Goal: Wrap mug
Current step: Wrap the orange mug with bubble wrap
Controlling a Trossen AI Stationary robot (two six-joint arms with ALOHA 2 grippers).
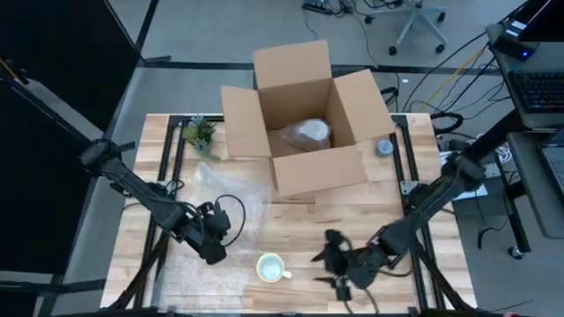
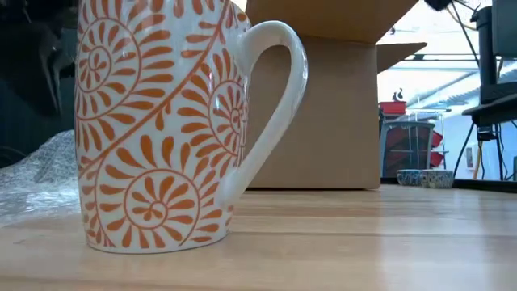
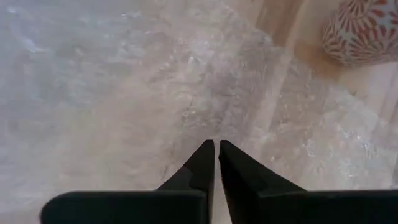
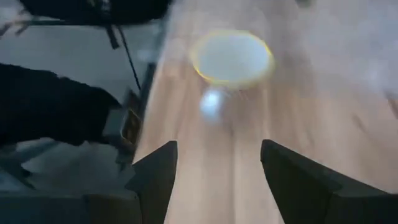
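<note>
At the far left of the high view a black curtain (image 1: 44, 132) hangs beside the wooden table (image 1: 291, 220), whose pale planks sit on a black frame above a grey floor (image 1: 203, 26). A small green plant (image 1: 201, 134) stands near the table's back left corner. In front of it a sheet of clear bubble wrap (image 1: 233, 207) lies flat on the wood, reaching toward the near edge. The left tool (image 1: 214, 254) is low over this sheet; its wrist view shows the two dark fingers (image 3: 202, 165) pressed nearly together with only a thin slit between them, gripping nothing, the crinkled plastic right under them.

Just beside the wrap, near the front edge at the table's middle, the mug (image 1: 271, 268) stands upright, white with an orange leaf-and-spiral pattern, its handle pointing toward the right arm. Behind it, at the back centre, an open cardboard box (image 1: 304, 114) has its flaps spread and a bundle of clear wrap (image 1: 307, 134) inside.

The right tool (image 1: 339, 264) is close to the mug's handle side, apart from it, its fingers (image 4: 158, 171) spread wide and empty. A small patterned bowl (image 1: 384, 147) rests beside the box's right flap. Farther right, cables (image 1: 441, 79) trail over the floor, an office chair base (image 1: 414, 22) stands beyond the table, and a desk with a keyboard (image 1: 538, 88) fills the corner.
</note>
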